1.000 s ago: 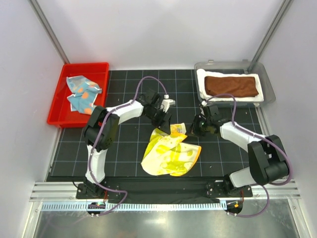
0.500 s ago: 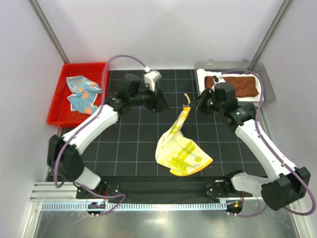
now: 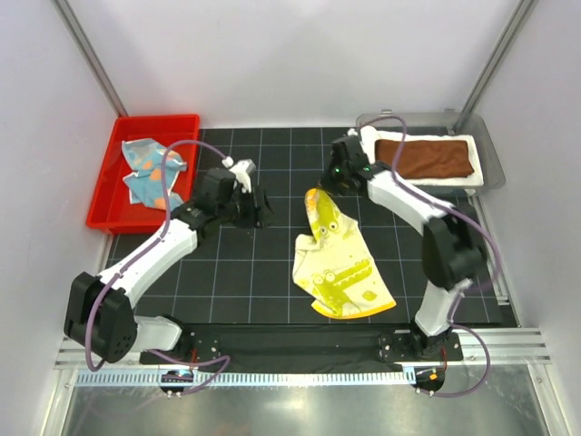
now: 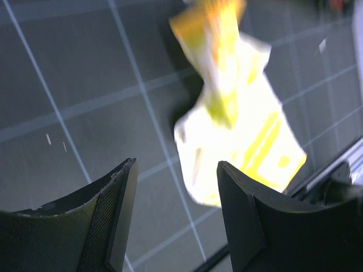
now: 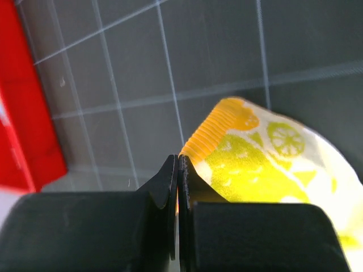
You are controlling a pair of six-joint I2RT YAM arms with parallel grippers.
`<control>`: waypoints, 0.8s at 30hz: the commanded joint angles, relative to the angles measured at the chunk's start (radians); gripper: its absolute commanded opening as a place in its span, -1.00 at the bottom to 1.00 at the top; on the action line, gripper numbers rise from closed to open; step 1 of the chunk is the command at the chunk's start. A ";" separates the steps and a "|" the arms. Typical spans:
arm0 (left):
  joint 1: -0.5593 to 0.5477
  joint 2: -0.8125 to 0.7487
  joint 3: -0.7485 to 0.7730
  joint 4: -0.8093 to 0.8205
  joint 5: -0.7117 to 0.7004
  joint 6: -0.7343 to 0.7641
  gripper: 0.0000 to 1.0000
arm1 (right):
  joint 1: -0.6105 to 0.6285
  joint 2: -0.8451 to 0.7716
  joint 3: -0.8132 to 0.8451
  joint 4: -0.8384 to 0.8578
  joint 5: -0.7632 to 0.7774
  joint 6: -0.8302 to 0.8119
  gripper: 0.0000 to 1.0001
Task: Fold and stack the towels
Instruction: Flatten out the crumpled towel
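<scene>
R gripper (image 5: 177,162) clamped on corner of yellow towel (image 3: 338,265); L gripper (image 4: 176,170) jaws apart, empty, over black mat (image 3: 227,272).

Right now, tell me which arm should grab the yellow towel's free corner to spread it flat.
Probably left. The left jaws stand open and empty, facing the yellow towel; the right jaws are shut on its upper corner, so that arm is occupied.

Tray (image 3: 100,221) far left on worktop (image 3: 236,272), loose towel (image 3: 150,173) in it. Bin (image 3: 495,163) far right, stacked towels (image 3: 425,157) inside. Last towel (image 3: 340,268) centre, toward near edge.
</scene>
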 commanded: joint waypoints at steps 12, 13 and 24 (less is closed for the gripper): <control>-0.248 -0.084 -0.189 0.030 -0.154 -0.153 0.15 | -0.027 0.598 0.917 -0.263 0.015 -0.168 -0.18; -0.310 -0.076 -0.190 0.044 -0.198 -0.160 0.15 | -0.027 0.557 0.924 -0.312 0.031 -0.204 -0.09; -0.585 0.230 -0.176 0.225 -0.370 -0.351 0.11 | -0.056 -0.274 -0.153 -0.400 0.159 -0.157 0.32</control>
